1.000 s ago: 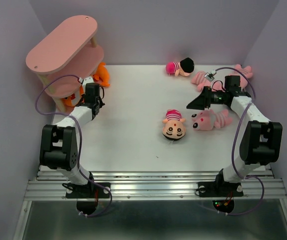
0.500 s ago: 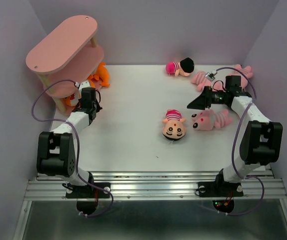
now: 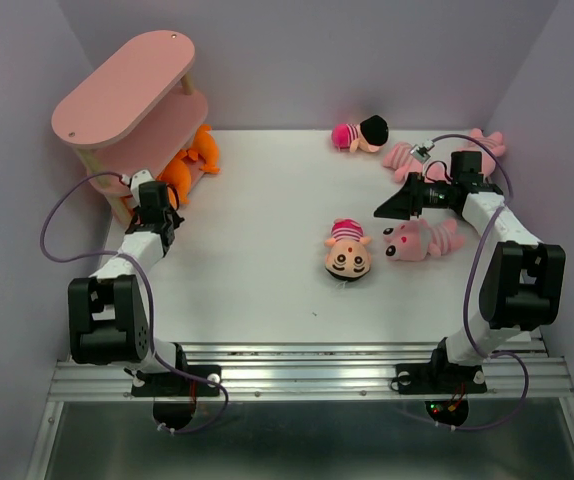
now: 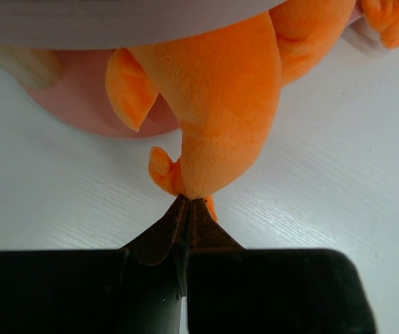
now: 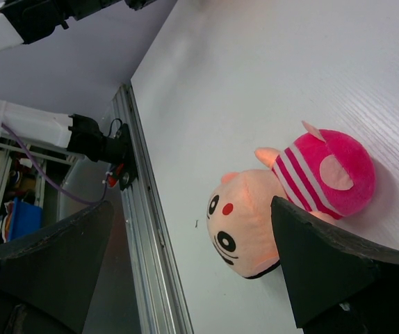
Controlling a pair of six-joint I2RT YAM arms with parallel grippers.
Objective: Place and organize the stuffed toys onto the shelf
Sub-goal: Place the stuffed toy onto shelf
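Note:
The pink three-tier shelf stands at the back left. My left gripper is shut on a thin end of an orange toy. The toy's body reaches under the shelf's edge. In the left wrist view the closed tips pinch the orange plush just above the table, next to the lowest pink board. My right gripper is open and empty, above the table to the right of a black-haired doll. That doll also shows between the fingers in the right wrist view.
A second orange toy lies by the shelf's right end. Another doll lies at the back. Pink striped animals lie by my right arm and at the back right. The metal rail marks the near edge.
My left gripper has swung left along the shelf's front, taking the orange toy with it; the toy now lies against the lowest tier. The right arm has not moved.

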